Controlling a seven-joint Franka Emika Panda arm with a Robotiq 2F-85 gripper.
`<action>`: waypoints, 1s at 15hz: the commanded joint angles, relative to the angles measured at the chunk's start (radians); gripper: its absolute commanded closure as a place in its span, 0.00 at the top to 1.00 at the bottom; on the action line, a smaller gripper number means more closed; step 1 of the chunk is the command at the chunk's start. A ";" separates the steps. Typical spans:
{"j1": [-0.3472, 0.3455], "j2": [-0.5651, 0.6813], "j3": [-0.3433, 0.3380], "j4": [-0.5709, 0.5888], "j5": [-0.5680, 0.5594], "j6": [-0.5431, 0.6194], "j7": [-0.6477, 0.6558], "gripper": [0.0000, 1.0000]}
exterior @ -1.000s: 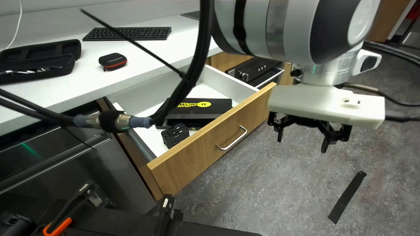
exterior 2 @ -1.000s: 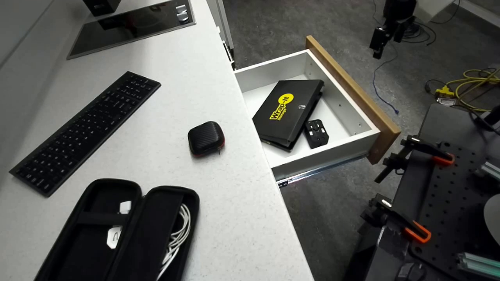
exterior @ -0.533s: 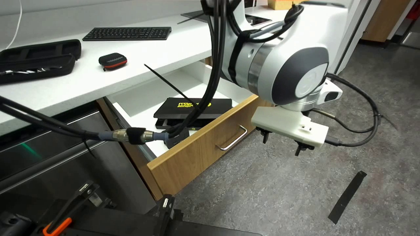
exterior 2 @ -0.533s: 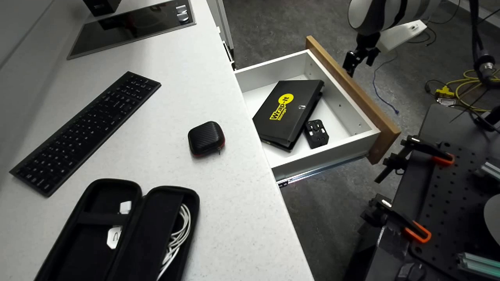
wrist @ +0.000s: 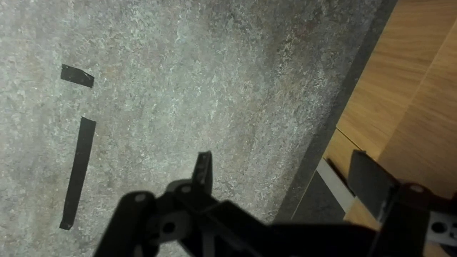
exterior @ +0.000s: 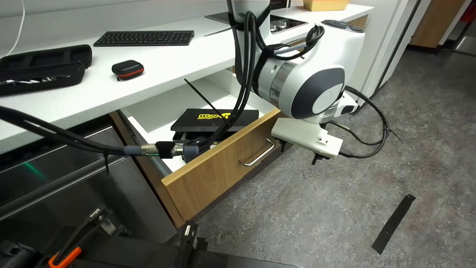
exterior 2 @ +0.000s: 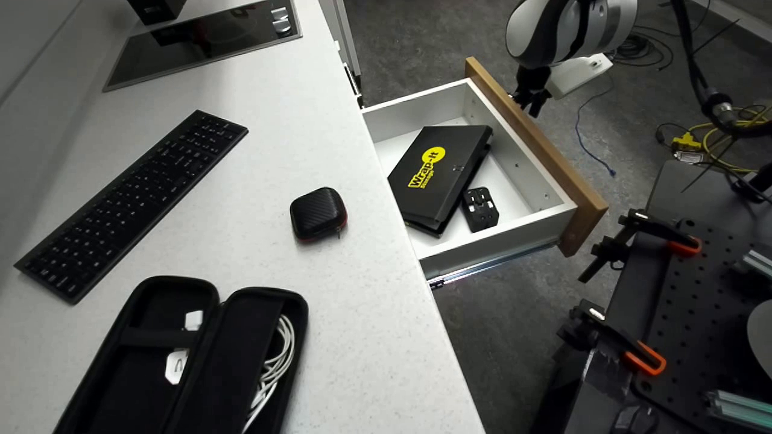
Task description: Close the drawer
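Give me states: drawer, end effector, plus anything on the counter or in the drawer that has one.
Drawer: open
End effector: open, empty
Long black case: open
Small black case: shut
Wrap-It box: looks slightly ajar
Cooktop: on or off unclear
Keyboard: on or off unclear

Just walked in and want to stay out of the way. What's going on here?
A robot arm seems to be pushing the drawer shut, its gripper open at the wooden front. The drawer has just slid slightly inward but stands well open, with a black Wrap-It box and a small black block inside.
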 commanded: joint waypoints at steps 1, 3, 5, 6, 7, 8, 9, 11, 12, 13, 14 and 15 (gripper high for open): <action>-0.068 -0.011 0.106 -0.005 0.032 0.000 -0.075 1.00; -0.080 -0.014 0.139 -0.005 0.031 -0.010 -0.083 1.00; -0.086 -0.020 0.164 -0.007 0.033 -0.013 -0.083 1.00; -0.086 -0.024 0.168 -0.007 0.030 -0.027 -0.081 1.00; -0.054 -0.005 0.128 0.001 0.011 -0.005 -0.051 1.00; -0.052 -0.006 0.130 0.001 0.011 -0.005 -0.051 1.00; -0.049 -0.005 0.129 0.001 0.011 -0.005 -0.051 1.00; -0.049 -0.005 0.126 0.001 0.010 -0.005 -0.050 1.00; -0.049 -0.005 0.125 0.001 0.010 -0.005 -0.050 1.00; -0.049 -0.005 0.125 0.001 0.010 -0.005 -0.050 1.00; -0.049 -0.005 0.125 0.001 0.010 -0.005 -0.050 1.00; -0.049 -0.005 0.125 0.001 0.010 -0.005 -0.050 1.00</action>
